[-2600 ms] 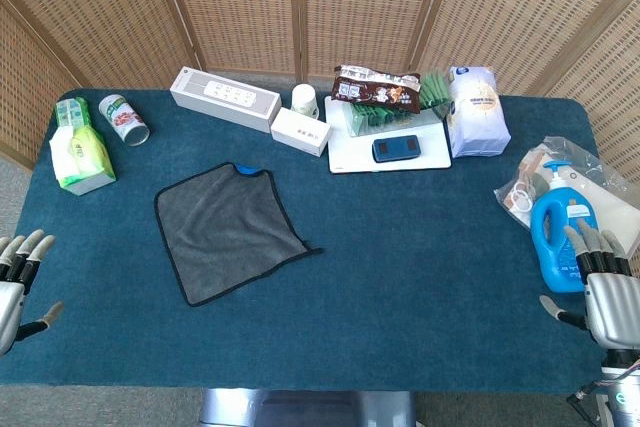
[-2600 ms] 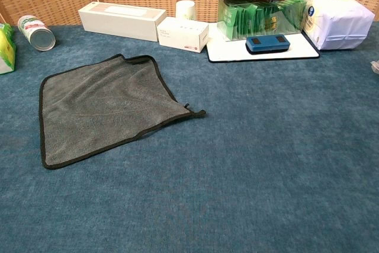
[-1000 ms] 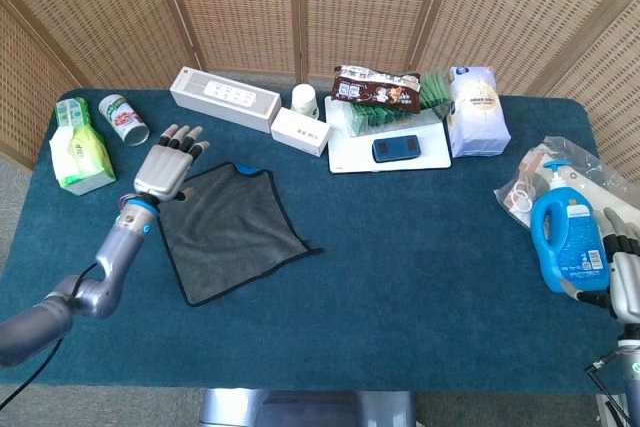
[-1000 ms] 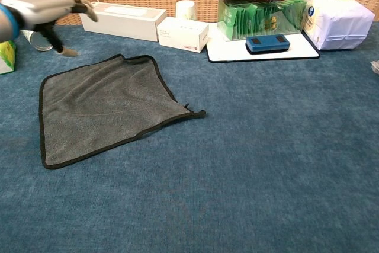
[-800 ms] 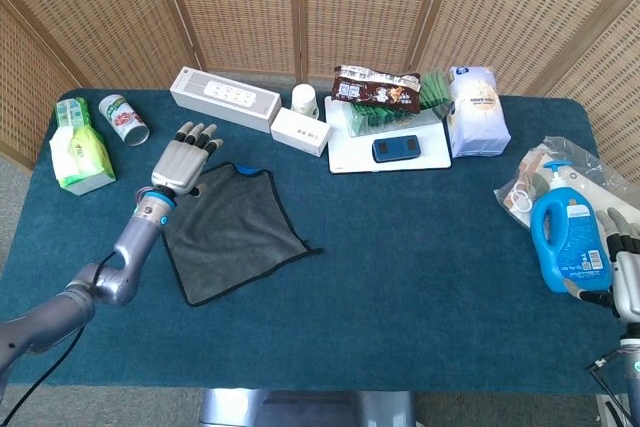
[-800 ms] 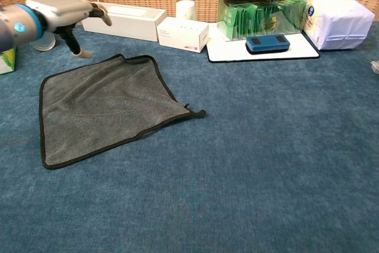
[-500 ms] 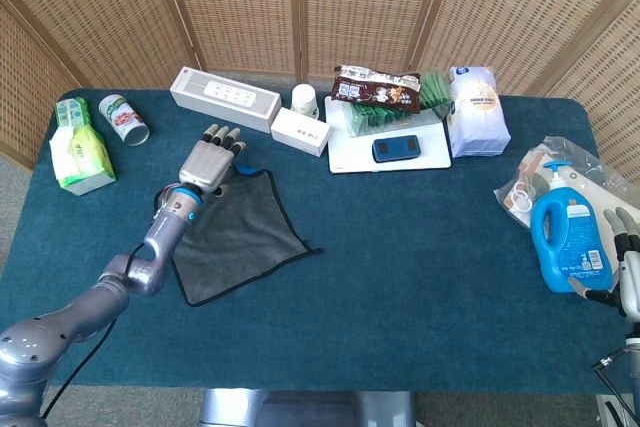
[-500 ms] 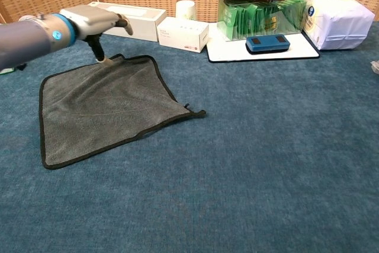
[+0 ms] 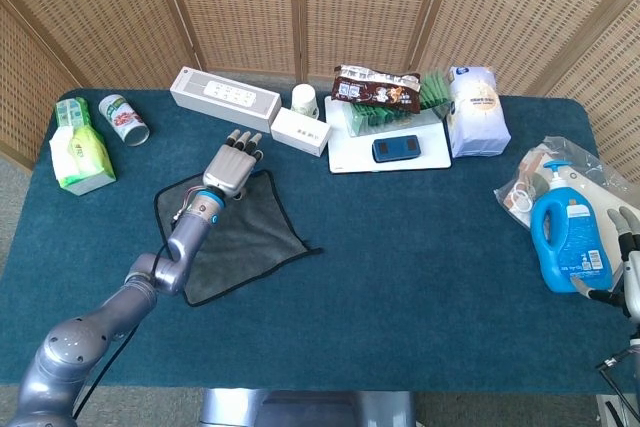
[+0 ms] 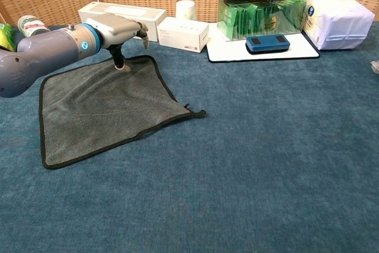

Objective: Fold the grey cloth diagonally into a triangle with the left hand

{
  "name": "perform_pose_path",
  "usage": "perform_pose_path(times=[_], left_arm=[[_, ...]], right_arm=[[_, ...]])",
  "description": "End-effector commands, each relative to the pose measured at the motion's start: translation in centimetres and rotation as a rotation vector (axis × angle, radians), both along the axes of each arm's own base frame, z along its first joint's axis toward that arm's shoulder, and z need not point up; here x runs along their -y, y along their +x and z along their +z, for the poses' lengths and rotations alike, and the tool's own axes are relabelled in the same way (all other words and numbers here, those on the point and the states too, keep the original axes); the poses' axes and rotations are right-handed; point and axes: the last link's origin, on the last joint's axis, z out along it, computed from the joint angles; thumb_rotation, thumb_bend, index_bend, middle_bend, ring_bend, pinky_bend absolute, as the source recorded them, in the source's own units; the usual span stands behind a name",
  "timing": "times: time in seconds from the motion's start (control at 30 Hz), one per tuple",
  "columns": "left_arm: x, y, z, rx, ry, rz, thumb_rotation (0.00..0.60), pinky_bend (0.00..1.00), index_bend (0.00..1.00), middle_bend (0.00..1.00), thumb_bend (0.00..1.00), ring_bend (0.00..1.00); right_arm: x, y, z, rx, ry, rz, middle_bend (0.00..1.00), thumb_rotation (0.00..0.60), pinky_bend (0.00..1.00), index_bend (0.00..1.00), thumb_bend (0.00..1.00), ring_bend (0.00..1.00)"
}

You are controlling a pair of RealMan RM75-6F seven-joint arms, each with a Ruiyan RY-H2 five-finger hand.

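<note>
The grey cloth (image 9: 245,232) with black edging lies flat and unfolded on the blue table, left of centre; the chest view shows the cloth (image 10: 106,108) as a skewed square. My left hand (image 9: 230,165) hovers over its far corner with fingers spread and nothing in it. In the chest view the left hand (image 10: 121,31) has its thumb pointing down at the cloth's far edge. My right hand (image 9: 628,265) shows only partly at the table's right edge, fingers apart, empty, beside a blue bottle (image 9: 566,242).
Behind the cloth stand a long white box (image 9: 224,99), a small white box (image 9: 300,131) and a cup (image 9: 305,100). A can (image 9: 124,119) and green tissue pack (image 9: 80,152) lie far left. A white tray (image 9: 350,154) with packets sits at back centre.
My left arm has swung in from the table's left edge, rightward across the cloth's back edge, to above its far corner. The cloth has not moved. The right hand has slid slightly further right.
</note>
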Motion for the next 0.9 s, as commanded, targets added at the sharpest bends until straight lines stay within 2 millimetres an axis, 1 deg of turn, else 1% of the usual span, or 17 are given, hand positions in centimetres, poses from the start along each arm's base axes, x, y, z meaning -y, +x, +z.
perform_pose_path(times=[0.03,0.3,0.43,0.63,0.8,0.9], left_arm=[[-0.1,0.3,-0.4,-0.017,0.008,-0.005,0.6,0.12,0.3,0.0,0.38,0.0],[-0.4,0.9,-0.9,-0.039,0.043,-0.023,0.6,0.16,0.38,0.0,0.46,0.0],[-0.3,0.9,-1.1,-0.088,0.061,-0.053,0.6,0.16,0.39,0.0,0.46,0.01],[-0.3,1.3,-1.6,-0.095,0.065,-0.047,0.6,0.18,0.4,0.0,0.49,0.01],[-0.3,1.7,-1.8,-0.093,0.079,-0.053,0.6,0.25,0.5,0.0,0.49,0.04],[-0.3,1.8,-1.9,-0.103,0.082,-0.052,0.6,0.27,0.54,0.0,0.51,0.05]], right_arm=[[0.0,0.0,0.0,0.001,-0.001,0.003,0.0,0.6,0.0,0.0,0.0,0.0],[-0.1,0.1,0.1,0.003,0.0,0.006,0.0,0.6,0.0,0.0,0.0,0.0],[-0.2,0.1,0.1,-0.001,0.0,0.008,0.0,0.6,0.0,0.0,0.0,0.0],[-0.2,0.2,0.2,0.004,-0.004,0.011,0.0,0.6,0.0,0.0,0.0,0.0],[-0.3,0.2,0.2,0.01,-0.004,0.013,0.0,0.6,0.0,0.0,0.0,0.0],[-0.3,0.2,0.3,0.009,-0.004,0.015,0.0,0.6,0.0,0.0,0.0,0.0]])
